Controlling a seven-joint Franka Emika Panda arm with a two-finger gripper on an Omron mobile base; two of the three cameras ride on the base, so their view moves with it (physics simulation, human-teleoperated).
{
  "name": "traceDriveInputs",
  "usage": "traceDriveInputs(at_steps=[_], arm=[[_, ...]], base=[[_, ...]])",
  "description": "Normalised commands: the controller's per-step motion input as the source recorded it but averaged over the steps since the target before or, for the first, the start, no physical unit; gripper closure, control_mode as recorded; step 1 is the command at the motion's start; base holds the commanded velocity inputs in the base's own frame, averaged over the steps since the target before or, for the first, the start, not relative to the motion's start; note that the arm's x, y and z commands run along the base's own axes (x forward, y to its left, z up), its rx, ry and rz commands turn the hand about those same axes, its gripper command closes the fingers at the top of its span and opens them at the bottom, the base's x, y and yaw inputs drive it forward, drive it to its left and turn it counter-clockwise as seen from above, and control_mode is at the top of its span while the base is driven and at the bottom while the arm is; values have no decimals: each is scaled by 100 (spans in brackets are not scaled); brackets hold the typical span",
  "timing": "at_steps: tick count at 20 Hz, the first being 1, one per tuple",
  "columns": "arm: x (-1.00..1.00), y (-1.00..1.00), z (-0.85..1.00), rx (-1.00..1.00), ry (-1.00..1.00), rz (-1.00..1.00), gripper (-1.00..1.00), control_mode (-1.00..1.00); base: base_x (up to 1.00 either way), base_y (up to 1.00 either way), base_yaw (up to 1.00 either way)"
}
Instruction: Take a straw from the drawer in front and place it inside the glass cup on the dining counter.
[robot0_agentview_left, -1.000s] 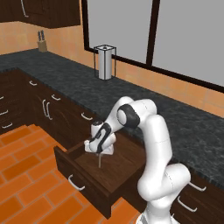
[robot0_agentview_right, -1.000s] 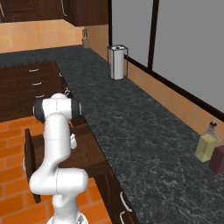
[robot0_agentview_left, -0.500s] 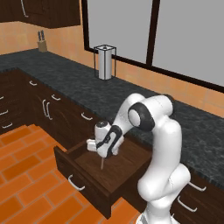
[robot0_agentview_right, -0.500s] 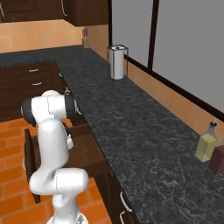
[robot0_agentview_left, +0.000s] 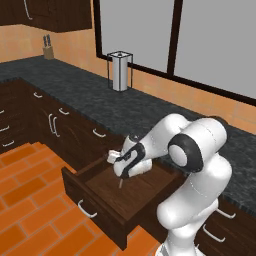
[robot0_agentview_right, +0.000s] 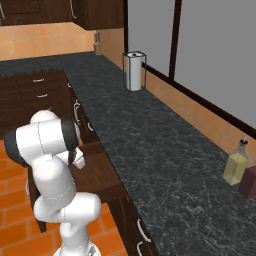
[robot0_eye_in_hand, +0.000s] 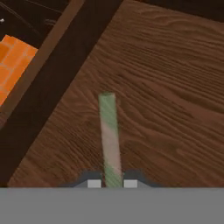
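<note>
The dark brown drawer (robot0_agentview_left: 102, 197) stands pulled out below the black worktop, its silver handle (robot0_agentview_left: 86, 210) facing the tiled floor. My gripper (robot0_agentview_left: 121, 175) hangs over the drawer's inside, pointing down, shut on the straw (robot0_agentview_left: 120, 183), whose lower end sticks out beneath the fingers. In the hand view the pale straw (robot0_eye_in_hand: 109, 133) runs up from between the fingertips of the gripper (robot0_eye_in_hand: 113, 183), above the drawer's wooden floor (robot0_eye_in_hand: 170, 87). The arm hides most of the drawer (robot0_agentview_right: 97, 172) in the right base view. The glass cup and the dining counter are out of view.
A black speckled worktop (robot0_agentview_right: 150, 145) runs along the wall over dark cabinets. On it stand a paper towel holder (robot0_agentview_left: 119, 71), a knife block (robot0_agentview_left: 47, 50) and a bottle beside a dark red box. Orange floor tiles (robot0_agentview_left: 30, 200) lie in front of the drawer.
The arm's elbow has swung over to the right in the left base view. The hand stays over the drawer, with the straw still between its fingers.
</note>
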Motion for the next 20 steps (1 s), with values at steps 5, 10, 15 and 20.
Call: traceDriveInputs(at_steps=[5,10,15,20], arm=[[25,0,100,11,0,0,100,-100],[20,0,100,3,2,0,100,-100],[2,0,100,0,10,0,100,-100],[-31,-10,100,0,16,0,100,-100]], base=[[0,0,0],[0,0,0],[0,0,0],[0,0,0]])
